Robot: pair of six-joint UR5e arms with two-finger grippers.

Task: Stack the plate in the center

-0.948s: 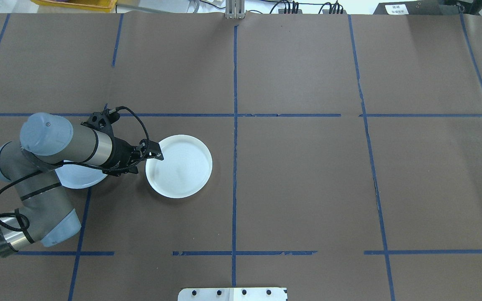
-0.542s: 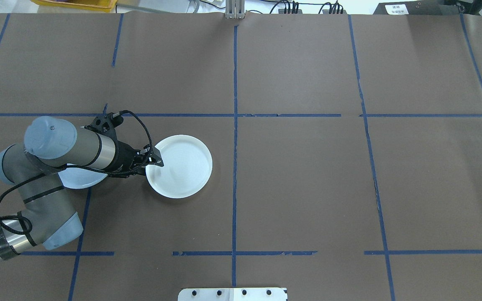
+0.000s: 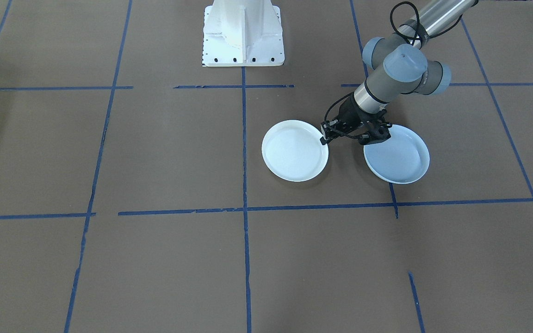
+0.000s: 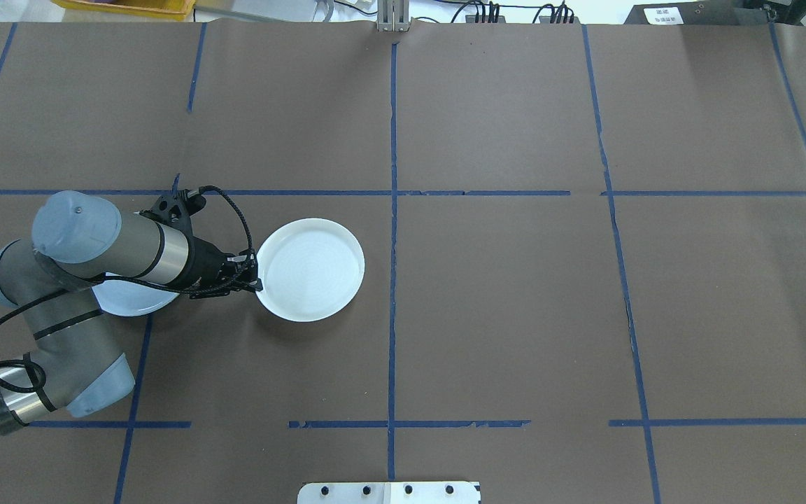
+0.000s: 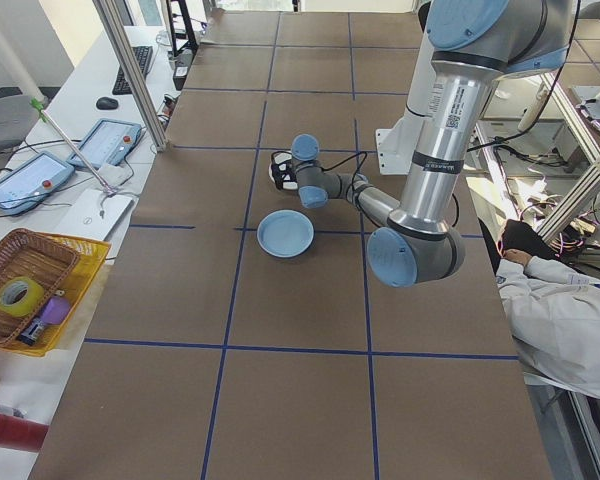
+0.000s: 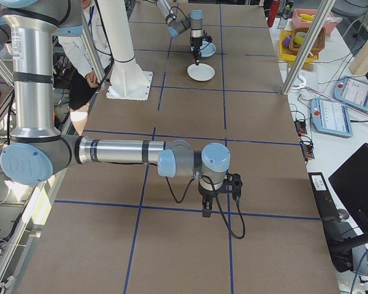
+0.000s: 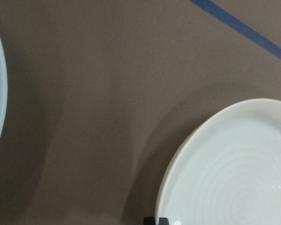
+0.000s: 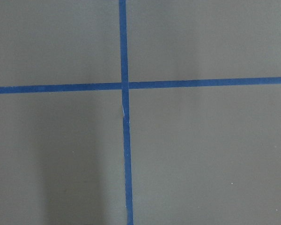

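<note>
Ringed white round plate (image 4: pixel 312 269): not yet lifted, rim clamped at 9 o'clock by left gripper (image 4: pixel 255 271); stacking onto pale blue-grey smooth plate (image 3: pixel 398 156) pending.

Matt brown paper covers the table (image 4: pixel 515 315), blue tape lines (image 4: pixel 393 140) across it, and both plates, white ringed plate (image 4: pixel 312 269) and pale blue plate (image 3: pixel 400 159), look smooth and slightly glossy.

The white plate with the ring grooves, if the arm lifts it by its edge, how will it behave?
The white plate looks rigid, so it probably won't flex. Held at one rim by the left gripper, it may droop or tilt. Its glossy surface suggests it could slip.
</note>
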